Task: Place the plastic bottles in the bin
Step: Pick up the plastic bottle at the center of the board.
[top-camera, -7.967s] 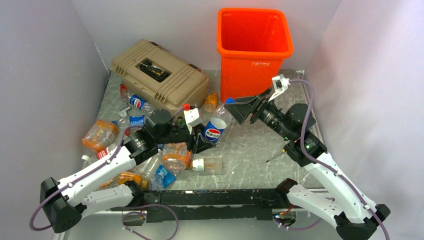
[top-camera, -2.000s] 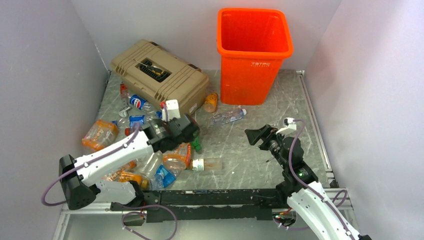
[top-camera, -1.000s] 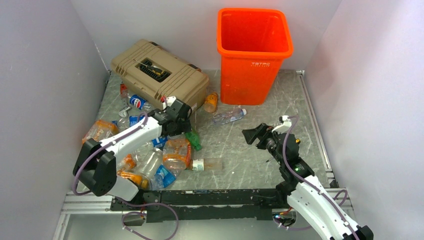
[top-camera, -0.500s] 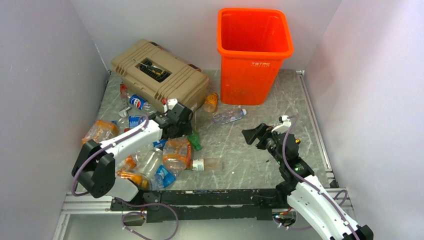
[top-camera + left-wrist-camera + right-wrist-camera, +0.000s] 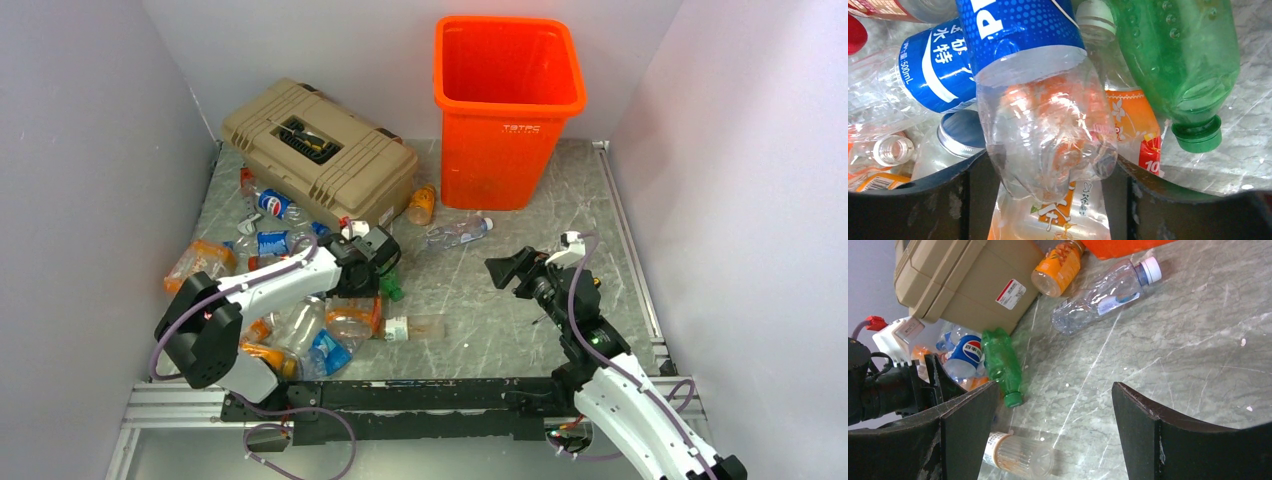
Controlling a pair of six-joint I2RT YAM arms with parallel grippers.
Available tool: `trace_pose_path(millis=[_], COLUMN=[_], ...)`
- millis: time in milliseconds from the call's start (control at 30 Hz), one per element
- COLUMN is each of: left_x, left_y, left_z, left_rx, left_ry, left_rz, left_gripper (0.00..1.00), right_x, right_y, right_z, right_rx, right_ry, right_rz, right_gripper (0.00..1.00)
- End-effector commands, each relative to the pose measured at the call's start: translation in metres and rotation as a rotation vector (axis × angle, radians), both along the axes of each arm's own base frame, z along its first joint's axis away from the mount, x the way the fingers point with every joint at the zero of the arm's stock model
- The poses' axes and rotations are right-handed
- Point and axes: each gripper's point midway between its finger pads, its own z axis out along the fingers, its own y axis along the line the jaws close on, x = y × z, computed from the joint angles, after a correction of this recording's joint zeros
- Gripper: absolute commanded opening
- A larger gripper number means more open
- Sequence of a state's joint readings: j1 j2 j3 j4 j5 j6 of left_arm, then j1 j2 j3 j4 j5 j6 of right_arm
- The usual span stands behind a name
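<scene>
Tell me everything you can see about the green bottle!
The green bottle is see-through green plastic with little bumps, and its green screw cap is on. It lies on its side on the grey marbled table, leaning against an orange-labelled bottle. Nothing is holding it.

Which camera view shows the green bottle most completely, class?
The right wrist view: the green bottle lies whole, base to cap. The left wrist view is closer but crops its base. The top view shows only a small green sliver.
</scene>
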State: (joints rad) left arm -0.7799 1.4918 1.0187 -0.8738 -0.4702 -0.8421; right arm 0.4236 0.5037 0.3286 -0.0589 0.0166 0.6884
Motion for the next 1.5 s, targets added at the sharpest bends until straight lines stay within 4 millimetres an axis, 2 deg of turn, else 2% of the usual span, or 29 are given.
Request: trace_pose_path(millis=[0,267,433,633,767,967,1033,1100,1167,1333,1467], left_x=[0.005,0.0,-0.012,-0.027,-0.036,-0.054,-0.056,-0.054,-0.051,-0.033,-0.016], left_y=[0.003,0.0,-0.012,-0.024,-0.043,-0.095,-0.107,-0.111,-0.11,-0.091,-0.088], left_z=[0.019,0.047,0.083,0.127,0.145,0.146,0.144,0.137,0.131,0.129,0.13], left_rx=[0.022,0.078,0.107,0.107,0.006,-0.227,-0.266,-0.257,-0.23,-0.152,-0.103], left_ry=[-0.067,-0.148,-0.226,-0.299,-0.349,-0.359,-0.372,-0.365,-0.358,-0.404,-0.454], left_rz=[-0.001,-0.07,-0.153,-0.236,-0.337,-0.6,-0.633,-0.633,-0.608,-0.388,-0.246], left_gripper=[0.7,0.6,0.51,0.44,0.42,0.41,0.41,0.47,0.58,0.98,1.0], right_x=[0.001,-0.001,-0.001,0.0,0.0,-0.002,-0.003,-0.004,-0.006,-0.009,-0.008], right_y=[0.004,0.002,0.003,0.002,-0.003,-0.012,-0.014,-0.015,-0.016,-0.018,-0.015], right_z=[0.017,0.017,0.018,0.022,0.028,0.04,0.041,0.041,0.039,0.035,0.035], right_rx=[0.02,0.019,0.019,0.013,-0.001,-0.034,-0.036,-0.039,-0.043,-0.039,-0.03], right_ry=[-0.056,-0.055,-0.057,-0.06,-0.075,-0.103,-0.106,-0.102,-0.096,-0.091,-0.089], right_rz=[0.018,0.014,0.016,0.015,-0.005,-0.036,-0.039,-0.042,-0.045,-0.047,-0.037], right_gripper=[0.87,0.87,0.87,0.87,0.87,0.87,0.87,0.87,0.87,0.87,0.87])
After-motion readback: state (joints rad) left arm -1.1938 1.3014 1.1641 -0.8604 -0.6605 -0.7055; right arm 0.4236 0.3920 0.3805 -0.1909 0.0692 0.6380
